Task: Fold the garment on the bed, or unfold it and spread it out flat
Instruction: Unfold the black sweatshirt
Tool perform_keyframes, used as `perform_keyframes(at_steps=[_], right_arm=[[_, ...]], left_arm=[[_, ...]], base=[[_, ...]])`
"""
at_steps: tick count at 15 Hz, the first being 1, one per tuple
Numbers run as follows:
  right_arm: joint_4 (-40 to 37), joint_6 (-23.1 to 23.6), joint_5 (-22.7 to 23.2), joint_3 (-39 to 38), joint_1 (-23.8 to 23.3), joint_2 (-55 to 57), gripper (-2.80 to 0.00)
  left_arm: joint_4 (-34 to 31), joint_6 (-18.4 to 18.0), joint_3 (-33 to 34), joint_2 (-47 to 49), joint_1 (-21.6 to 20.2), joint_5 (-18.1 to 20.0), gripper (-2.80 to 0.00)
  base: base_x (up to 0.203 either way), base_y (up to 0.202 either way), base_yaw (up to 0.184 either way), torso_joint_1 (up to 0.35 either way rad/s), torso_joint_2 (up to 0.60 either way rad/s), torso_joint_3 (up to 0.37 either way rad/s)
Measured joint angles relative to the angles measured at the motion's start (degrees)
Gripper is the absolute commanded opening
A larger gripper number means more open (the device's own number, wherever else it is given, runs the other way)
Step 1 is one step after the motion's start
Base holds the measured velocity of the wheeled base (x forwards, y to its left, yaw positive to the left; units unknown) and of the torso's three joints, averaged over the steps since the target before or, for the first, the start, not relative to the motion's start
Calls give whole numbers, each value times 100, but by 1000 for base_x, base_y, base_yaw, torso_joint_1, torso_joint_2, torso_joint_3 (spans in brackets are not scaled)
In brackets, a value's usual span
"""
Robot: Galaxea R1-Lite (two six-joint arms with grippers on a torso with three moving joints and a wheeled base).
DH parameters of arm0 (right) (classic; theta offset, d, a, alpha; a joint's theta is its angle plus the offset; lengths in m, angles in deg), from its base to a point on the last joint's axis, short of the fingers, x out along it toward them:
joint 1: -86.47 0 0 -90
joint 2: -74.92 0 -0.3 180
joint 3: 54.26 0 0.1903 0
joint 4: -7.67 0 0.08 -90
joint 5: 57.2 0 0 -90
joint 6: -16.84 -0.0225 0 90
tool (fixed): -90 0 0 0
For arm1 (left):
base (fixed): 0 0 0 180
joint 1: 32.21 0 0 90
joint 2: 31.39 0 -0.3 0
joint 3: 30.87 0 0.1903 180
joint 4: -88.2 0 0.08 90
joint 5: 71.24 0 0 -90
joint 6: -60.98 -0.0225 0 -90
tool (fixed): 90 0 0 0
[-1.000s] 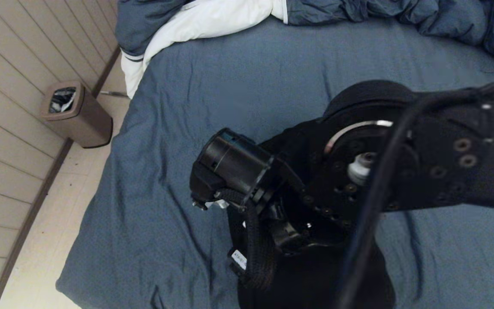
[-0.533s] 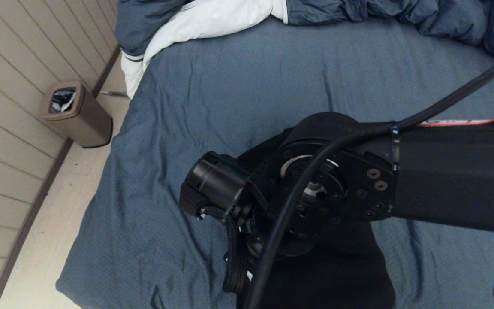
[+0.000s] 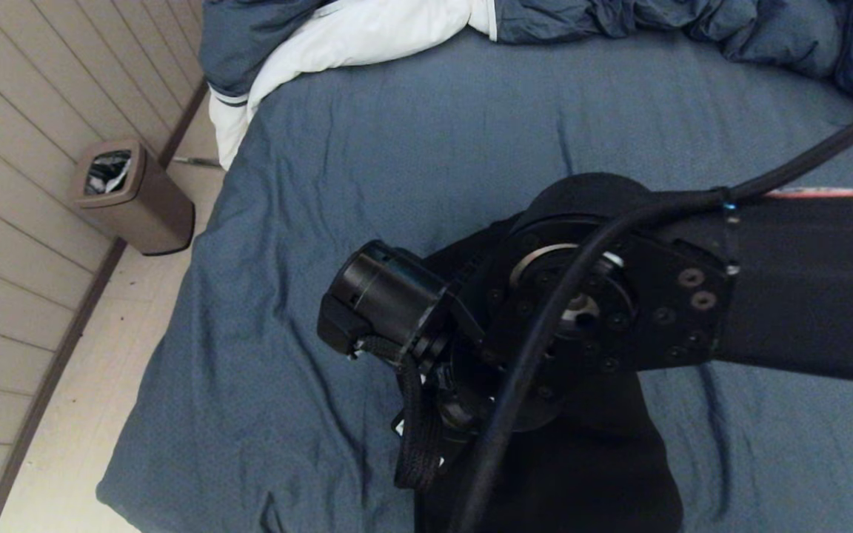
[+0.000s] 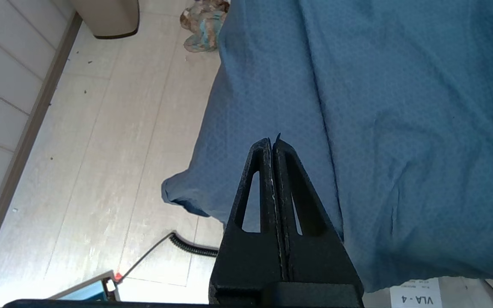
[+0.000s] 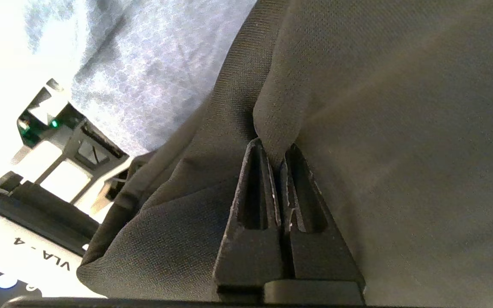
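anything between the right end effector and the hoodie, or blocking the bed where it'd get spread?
Nothing visible. The right end effector is shut on a pinched fold of the garment near the bed's near edge. The sheet beyond is bare up to the duvet bunched along the far edge. Left end effector is parked off the bed's corner.

Our right arm [image 3: 767,289] is matte black, with a round joint plate [image 3: 582,303] ringed by small screws and a silver hub. Beside that plate sits a black cylindrical motor housing [image 3: 386,296]. A thick black cable [image 3: 545,348] crosses the plate; a braided sleeve [image 3: 415,437] hangs below it.
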Motion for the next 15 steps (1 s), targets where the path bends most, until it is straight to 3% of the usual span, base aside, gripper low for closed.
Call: perform_keyframes(at_steps=[4, 8, 12, 15], right_arm=[[-30, 4, -25, -68, -267, -448, -280], [-32, 46, -25, -454, -959, -1250, -280], [78, 108, 24, -1723, -2108, -2337, -280], [585, 273, 61, -2942, -3008, -3094, -280]], left_arm=[[0, -2, 0, 0, -2, 0, -280], [-1, 3, 0, 0, -2, 0, -280], [1, 0, 0, 0, 1, 0, -280], [1, 0, 0, 0, 3, 0, -280]], base=[[0, 0, 0, 0, 0, 0], [0, 0, 0, 0, 0, 0], [0, 0, 0, 0, 0, 0], [0, 0, 0, 0, 0, 0]])
